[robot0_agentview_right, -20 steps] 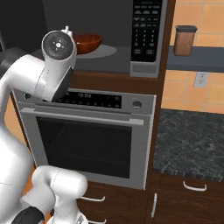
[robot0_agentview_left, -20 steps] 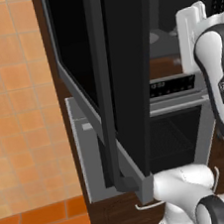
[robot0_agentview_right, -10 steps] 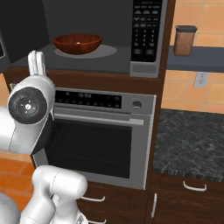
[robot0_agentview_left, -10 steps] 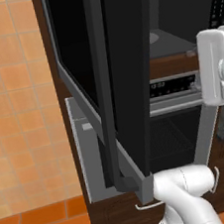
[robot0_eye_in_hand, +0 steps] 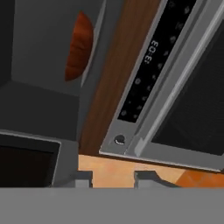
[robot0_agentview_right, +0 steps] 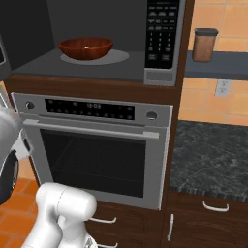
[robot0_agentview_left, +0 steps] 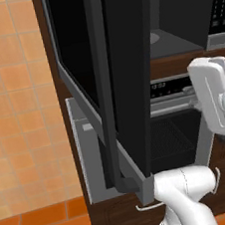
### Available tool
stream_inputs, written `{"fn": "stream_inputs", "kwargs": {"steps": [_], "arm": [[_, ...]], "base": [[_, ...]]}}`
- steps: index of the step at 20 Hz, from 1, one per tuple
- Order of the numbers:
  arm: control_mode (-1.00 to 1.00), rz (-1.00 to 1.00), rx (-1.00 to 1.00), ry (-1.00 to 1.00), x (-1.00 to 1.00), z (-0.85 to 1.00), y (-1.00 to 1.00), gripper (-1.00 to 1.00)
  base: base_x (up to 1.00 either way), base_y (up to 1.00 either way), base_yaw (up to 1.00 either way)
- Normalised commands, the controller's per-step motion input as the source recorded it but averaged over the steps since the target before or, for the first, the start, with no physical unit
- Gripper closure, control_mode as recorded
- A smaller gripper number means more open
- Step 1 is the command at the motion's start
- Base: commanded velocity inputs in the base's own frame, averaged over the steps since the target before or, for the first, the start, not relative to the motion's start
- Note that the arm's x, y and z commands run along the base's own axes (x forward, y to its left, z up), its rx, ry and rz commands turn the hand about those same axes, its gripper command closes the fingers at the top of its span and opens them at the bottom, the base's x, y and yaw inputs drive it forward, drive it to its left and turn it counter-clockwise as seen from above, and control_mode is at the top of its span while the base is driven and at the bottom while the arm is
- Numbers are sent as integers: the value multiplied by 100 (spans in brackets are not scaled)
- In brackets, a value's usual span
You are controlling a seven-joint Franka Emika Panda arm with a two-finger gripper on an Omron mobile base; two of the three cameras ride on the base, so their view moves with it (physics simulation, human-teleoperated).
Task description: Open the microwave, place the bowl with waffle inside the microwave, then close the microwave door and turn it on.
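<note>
One bowl [robot0_agentview_right: 86,48] sits inside the microwave [robot0_agentview_right: 104,38], whose door [robot0_agentview_left: 115,79] stands swung wide. Gripper [robot0_eye_in_hand: 113,178] holds nothing, tips partly spread near the oven [robot0_agentview_right: 97,145]. Advised: push the door's outer face squarely until it latches, then use the keypad [robot0_agentview_right: 162,31]

— How do the jaws stand?
— Partly apart. The gripper [robot0_eye_in_hand: 111,180] shows two small dark fingertips [robot0_eye_in_hand: 83,178] side by side with an open gap between them, and they clamp on nothing.
— And behind the jaws?
— The arm [robot0_agentview_left: 215,96] rises from its rounded white shoulder [robot0_agentview_left: 188,195], with one broad white link standing nearly upright. The hand is rolled well over to one side.
</note>
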Motion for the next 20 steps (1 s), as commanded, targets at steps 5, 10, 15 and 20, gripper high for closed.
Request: {"fn": "stream_inputs", "kwargs": {"steps": [5,10,15,20], "arm": [[-100,7,-47,2,-45,-90,58,100],[-100,22,-56,5,25,-100,35,100],[-100,35,-35,6,87,-100,13,100],[-100,51,-26,0,28,-100,58,100]], "base": [[0,0,0],[0,0,0],[0,0,0],[0,0,0]]}}
